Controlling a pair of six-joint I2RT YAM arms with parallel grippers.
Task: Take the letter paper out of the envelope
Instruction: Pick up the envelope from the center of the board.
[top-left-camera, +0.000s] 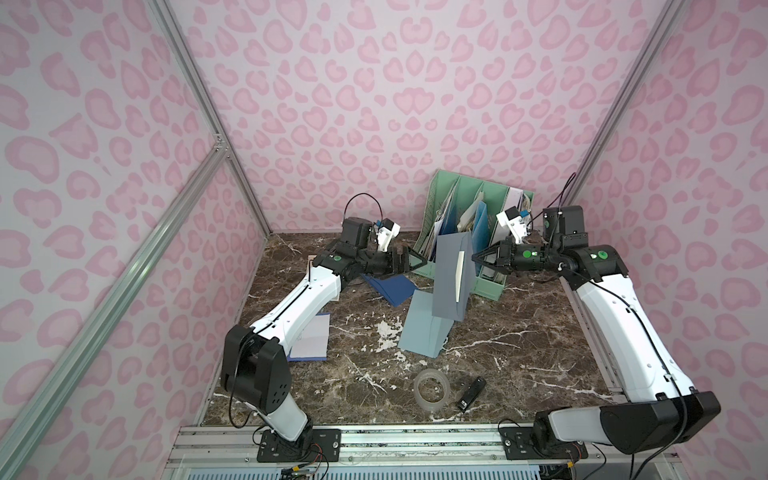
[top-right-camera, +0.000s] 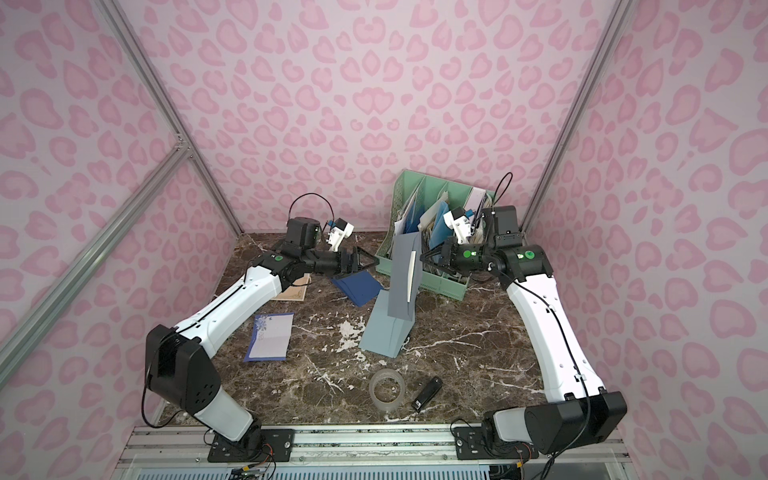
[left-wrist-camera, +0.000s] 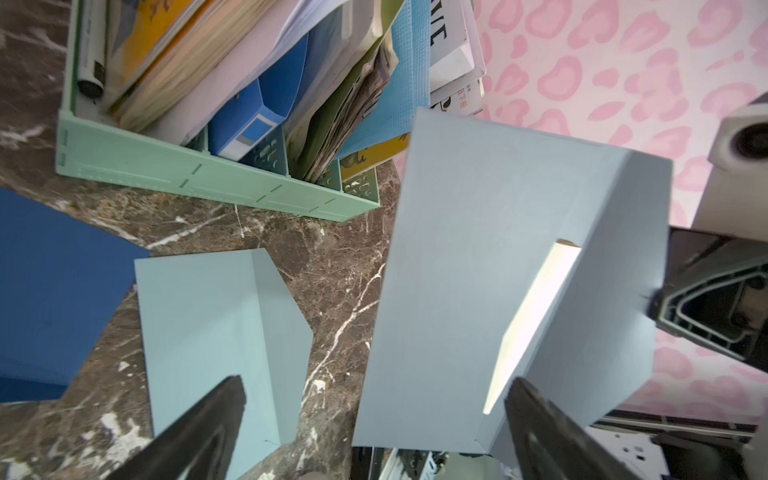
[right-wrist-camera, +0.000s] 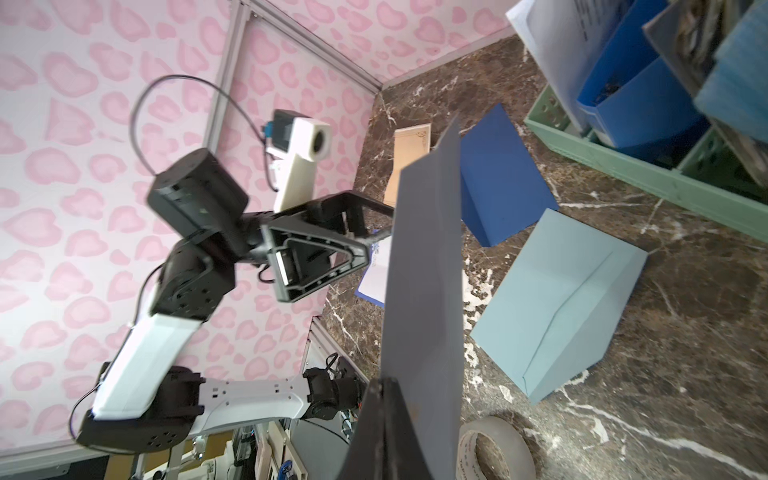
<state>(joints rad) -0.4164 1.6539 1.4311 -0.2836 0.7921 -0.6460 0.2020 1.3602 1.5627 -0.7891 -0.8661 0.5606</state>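
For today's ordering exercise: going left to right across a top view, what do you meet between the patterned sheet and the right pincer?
Patterned sheet → left pincer → held envelope → right pincer.

Most of the letter paper (left-wrist-camera: 527, 320) hides inside the envelope (left-wrist-camera: 469, 266), just a pale sliver showing, the left arm (top-left-camera: 299, 303) covers part of the blue-edged sheet (top-left-camera: 311, 345), and the small black object (top-left-camera: 471, 392) by the tape roll (top-left-camera: 432, 406) is too small to name.

Narrow gap between left end effector (top-left-camera: 417, 263) and raised envelope (top-left-camera: 449, 277), file organizer (top-left-camera: 493, 287) close behind
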